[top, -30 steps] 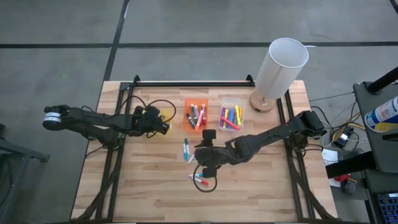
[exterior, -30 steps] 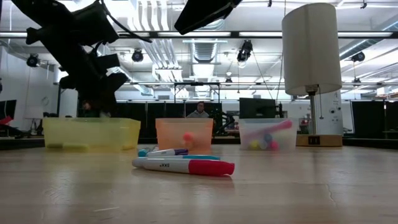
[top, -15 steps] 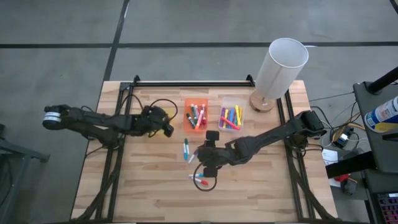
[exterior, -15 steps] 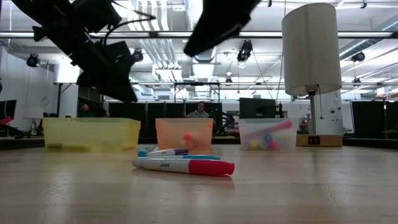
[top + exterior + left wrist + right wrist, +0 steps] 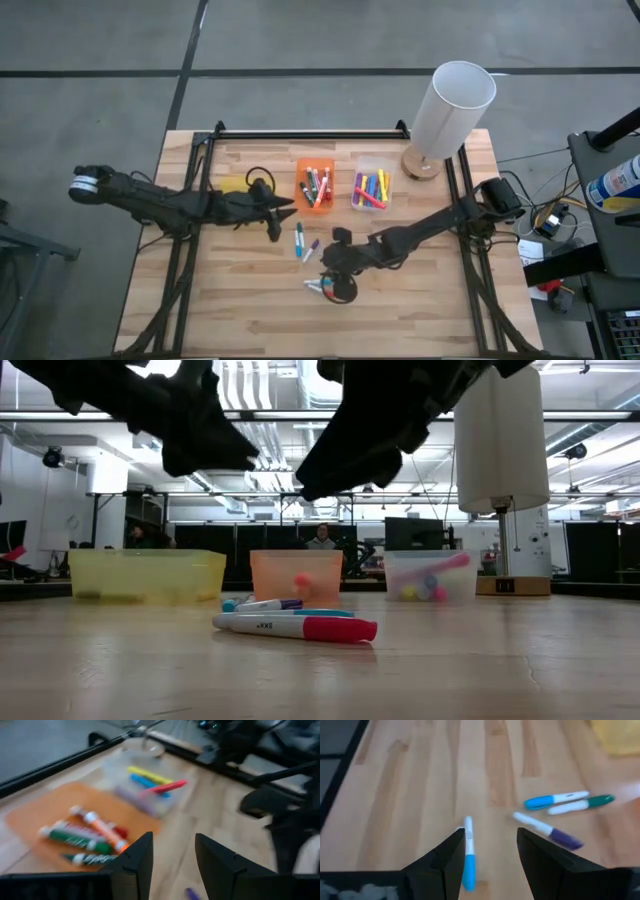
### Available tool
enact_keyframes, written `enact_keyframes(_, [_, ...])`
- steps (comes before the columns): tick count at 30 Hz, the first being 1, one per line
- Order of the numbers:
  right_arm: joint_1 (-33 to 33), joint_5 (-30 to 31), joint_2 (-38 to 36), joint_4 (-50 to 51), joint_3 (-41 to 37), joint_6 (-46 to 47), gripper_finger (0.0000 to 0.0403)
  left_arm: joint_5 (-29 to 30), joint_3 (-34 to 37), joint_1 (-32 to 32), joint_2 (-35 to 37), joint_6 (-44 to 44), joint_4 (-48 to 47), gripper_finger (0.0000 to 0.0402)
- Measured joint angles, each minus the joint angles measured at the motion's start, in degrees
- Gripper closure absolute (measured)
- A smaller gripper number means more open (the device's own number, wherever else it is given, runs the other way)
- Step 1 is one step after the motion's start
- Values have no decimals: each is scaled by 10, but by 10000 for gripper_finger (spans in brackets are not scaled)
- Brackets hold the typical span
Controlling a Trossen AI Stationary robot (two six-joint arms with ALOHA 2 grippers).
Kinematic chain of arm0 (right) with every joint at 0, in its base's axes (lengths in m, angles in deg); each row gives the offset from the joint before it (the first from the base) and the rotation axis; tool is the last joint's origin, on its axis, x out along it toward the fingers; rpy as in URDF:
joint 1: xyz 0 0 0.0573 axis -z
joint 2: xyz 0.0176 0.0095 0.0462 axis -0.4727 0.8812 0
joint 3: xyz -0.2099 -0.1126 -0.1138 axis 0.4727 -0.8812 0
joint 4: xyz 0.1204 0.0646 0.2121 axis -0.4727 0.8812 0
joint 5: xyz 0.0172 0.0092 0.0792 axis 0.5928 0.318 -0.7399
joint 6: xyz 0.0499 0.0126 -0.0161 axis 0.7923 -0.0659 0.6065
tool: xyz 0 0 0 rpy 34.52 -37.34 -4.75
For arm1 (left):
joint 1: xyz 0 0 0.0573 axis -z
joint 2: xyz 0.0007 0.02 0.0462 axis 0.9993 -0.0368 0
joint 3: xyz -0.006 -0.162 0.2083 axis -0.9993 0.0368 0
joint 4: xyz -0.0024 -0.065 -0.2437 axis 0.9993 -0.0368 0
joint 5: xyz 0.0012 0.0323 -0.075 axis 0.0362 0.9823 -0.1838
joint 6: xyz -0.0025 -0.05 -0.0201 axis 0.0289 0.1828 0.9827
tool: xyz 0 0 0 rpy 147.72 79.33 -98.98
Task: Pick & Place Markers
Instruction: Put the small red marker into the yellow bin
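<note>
Several markers lie loose on the wooden table: a blue one and a green one (image 5: 298, 240), a purple one (image 5: 312, 248), and a red-capped one with a blue one (image 5: 320, 288) nearer the front edge. More markers fill the orange bin (image 5: 315, 185) and the clear bin (image 5: 370, 190). My right gripper (image 5: 333, 283) hangs open well above the front pair; in its wrist view the blue-capped marker (image 5: 467, 855) lies between its fingers, untouched. My left gripper (image 5: 283, 213) is open and holds nothing, hanging between the yellow bin (image 5: 235, 185) and the orange bin.
A lamp with a white shade (image 5: 450, 105) stands at the far right corner. The three bins sit in a row toward the back of the table. In the low view the red-capped marker (image 5: 300, 628) lies in front, with bare wood toward the near edge.
My left gripper has left the yellow bin, moved toward the table's right and risen, tipping from pointing down to nearly level. My right gripper has sunk toward the red-capped and blue markers near the front edge. The markers have not moved.
</note>
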Motion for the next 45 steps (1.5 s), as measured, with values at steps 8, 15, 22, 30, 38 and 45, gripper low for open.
enact_keyframes(8, [-34, -5, 0, -35, -27, 79, 234, -36, 0, 42, 11, -52, 77, 262])
enact_keyframes(15, [-59, 15, 71, -60, -4, 126, 245, -49, 0, 95, 26, -106, 142, 262])
enact_keyframes(22, [-65, 17, 121, -56, 26, 168, 263, -53, 0, 141, 49, -124, 157, 262])
enact_keyframes(30, [-78, 14, 137, -44, 25, 193, 280, -48, 3, 154, 60, -141, 156, 262])
enact_keyframes(38, [-81, 22, 155, -26, 27, 196, 288, -45, 3, 154, 60, -144, 157, 262])
enact_keyframes(45, [-77, 31, 154, -2, 28, 210, 351, -45, 4, 154, 60, -145, 157, 262])
